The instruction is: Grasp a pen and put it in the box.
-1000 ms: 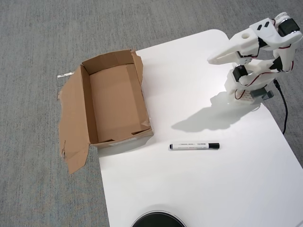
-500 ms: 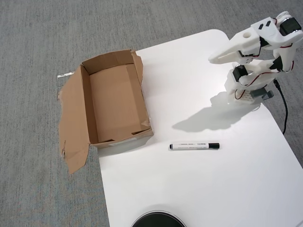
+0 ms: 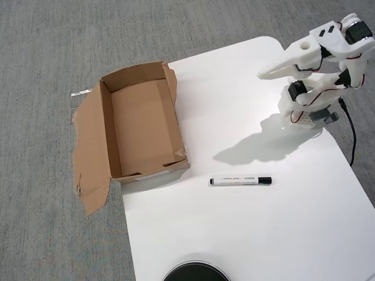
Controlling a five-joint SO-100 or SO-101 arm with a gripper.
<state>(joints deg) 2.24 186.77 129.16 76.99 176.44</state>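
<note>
An office-like room: grey carpet (image 3: 47, 47) under a white table (image 3: 246, 234).

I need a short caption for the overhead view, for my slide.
White pen lies on the table right of the empty cardboard box; the arm's tool is raised above the table, away from both.

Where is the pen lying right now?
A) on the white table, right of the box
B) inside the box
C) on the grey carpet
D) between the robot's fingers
A: the pen lies flat on the table, to the right of the empty box, with the gripper well away from it.
</note>
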